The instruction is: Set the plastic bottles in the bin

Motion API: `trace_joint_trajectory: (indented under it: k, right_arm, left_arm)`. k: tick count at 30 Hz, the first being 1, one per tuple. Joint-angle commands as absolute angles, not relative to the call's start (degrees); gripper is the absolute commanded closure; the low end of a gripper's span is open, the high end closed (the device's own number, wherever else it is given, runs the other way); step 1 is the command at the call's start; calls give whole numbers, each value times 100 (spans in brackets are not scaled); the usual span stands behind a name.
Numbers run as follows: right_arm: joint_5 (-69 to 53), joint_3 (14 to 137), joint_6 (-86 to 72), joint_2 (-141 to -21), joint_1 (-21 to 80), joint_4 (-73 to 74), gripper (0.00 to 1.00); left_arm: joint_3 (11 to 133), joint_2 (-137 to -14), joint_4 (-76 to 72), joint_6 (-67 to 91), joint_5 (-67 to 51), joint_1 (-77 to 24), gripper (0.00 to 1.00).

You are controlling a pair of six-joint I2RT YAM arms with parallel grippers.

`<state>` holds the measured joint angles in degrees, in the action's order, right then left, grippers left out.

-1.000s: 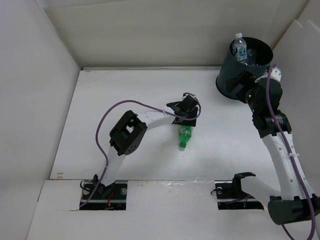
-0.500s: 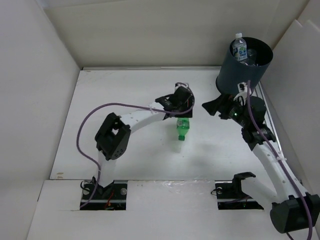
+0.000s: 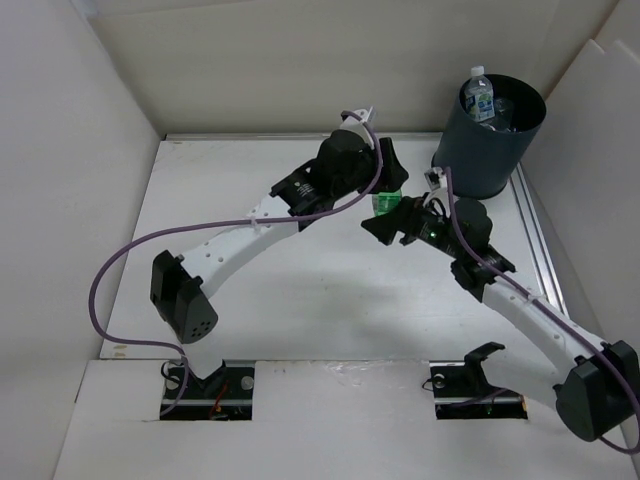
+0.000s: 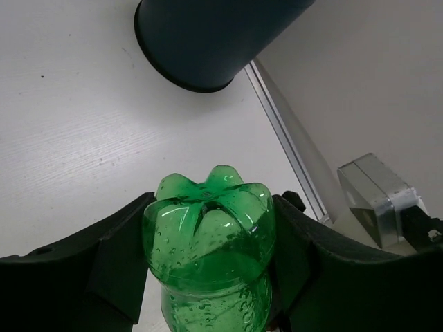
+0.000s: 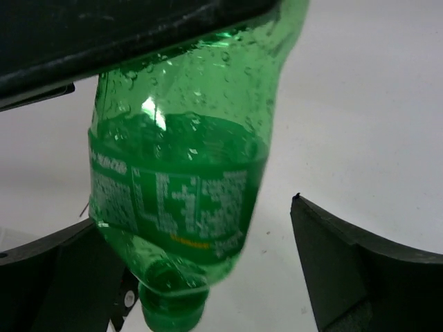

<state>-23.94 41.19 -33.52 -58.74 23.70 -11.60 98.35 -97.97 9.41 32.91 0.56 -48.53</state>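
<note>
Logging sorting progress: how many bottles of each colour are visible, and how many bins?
bin: 1
green bottle: 1
clear bottle: 1, white-capped, sticking out of the bin
Total: 3 visible; whether more bottles lie deeper in the bin cannot be told.

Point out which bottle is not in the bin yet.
The green bottle, clamped in the left gripper beside the bin. It is the only green one; the clear white-capped bottle already stands inside the bin.
</note>
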Motion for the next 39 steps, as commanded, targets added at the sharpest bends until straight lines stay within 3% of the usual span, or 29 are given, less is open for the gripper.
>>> trace_joint_trajectory:
  k: [1,5,7,8,10,12,13,16,21,25,32,39]
  right_arm:
    - [-1917,4315,-3462,-6090,2671,-2073,10]
    - [-1680,4315,-3585,-6161,2865,-2478,40]
    - [-1478,4315,-3586,-6161,2935,-2583,45]
    - [-1407,4315,-3586,-6161,3005,-2645,48]
    - [-1345,4315,-3586,-6100,3084,-2725,71]
    - [-1047,4376,-3524,-6100,3155,-2725,100]
    - [-1046,4377,-3524,-6100,3155,-2725,100]
    - [-915,4377,-3385,-6100,3155,-2576,100]
    - [-756,4499,-3253,-6100,2884,-2312,100]
    - [-756,4868,-2998,-6284,2174,-1883,100]
    - [-466,6255,-2918,-7302,540,-1356,100]
    - [-913,8584,-3471,-8963,-710,-890,100]
  left_arm:
    - [9984,-9615,835,3401,-229,-4957,100]
    - [10107,-9562,975,3401,-281,-5010,100]
    - [10107,-9562,1036,3401,-220,-5010,98]
    - [10107,-9562,1037,3401,-220,-5010,93]
    - [10107,-9562,1037,3401,-220,-4958,52]
    - [10160,-9562,1037,3401,-167,-4957,27]
    - [10238,-9562,1037,3401,-167,-4896,0]
    - [10651,-9685,1256,3401,-45,-4826,0]
    - [11872,-9853,2327,3673,1535,-4772,0]
    - [12129,-9669,2900,3980,2355,-4615,0]
    - [10215,-8219,2383,4061,2172,-4447,0]
    - [8518,-7199,2039,3858,1696,-4447,0]
